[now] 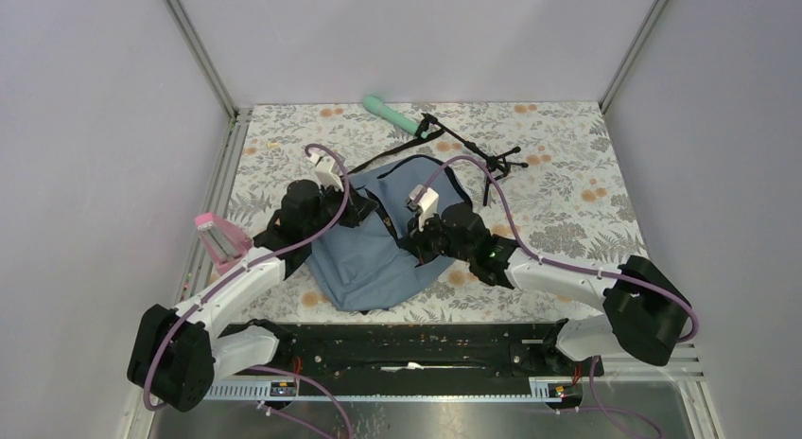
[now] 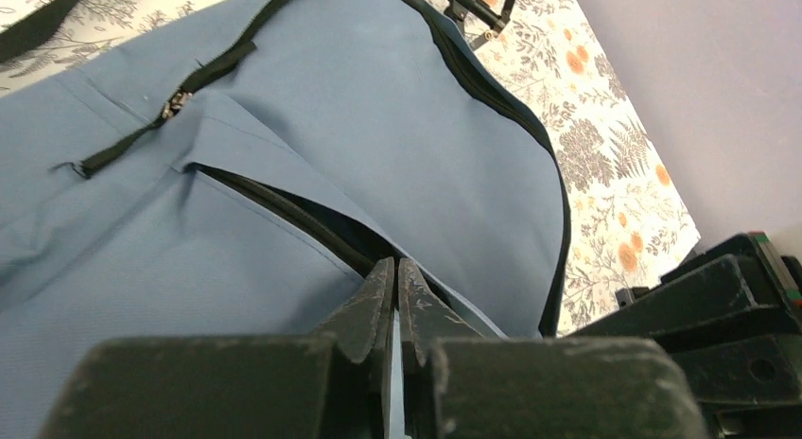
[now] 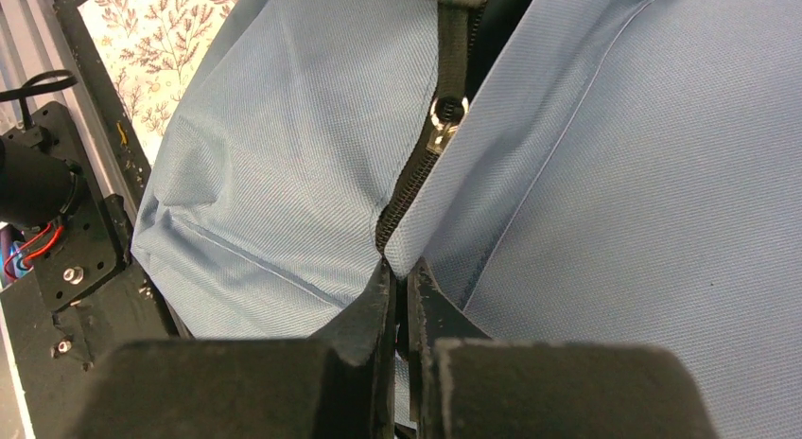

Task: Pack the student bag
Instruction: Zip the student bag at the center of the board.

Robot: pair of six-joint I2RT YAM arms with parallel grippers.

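Observation:
The student bag (image 1: pixel 374 264), slate-blue fabric, lies flat in the middle of the flowered table. My left gripper (image 1: pixel 357 210) is at its upper left edge. In the left wrist view this gripper (image 2: pixel 395 271) is shut at the lip of a dark zip opening (image 2: pixel 312 221), with a thin strip of the bag's fabric (image 2: pixel 284 70) between the jaws. My right gripper (image 1: pixel 418 233) is over the bag's right side. In the right wrist view it (image 3: pixel 401 273) is shut on a fold of blue fabric (image 3: pixel 605 174) beside the zipper, whose metal pull (image 3: pixel 444 113) is just beyond the tips.
A teal cylinder (image 1: pixel 390 114) lies at the back of the table, next to a black tripod. A pink object (image 1: pixel 219 238) stands at the left edge by the metal rail (image 1: pixel 222 165). Grey walls close in three sides.

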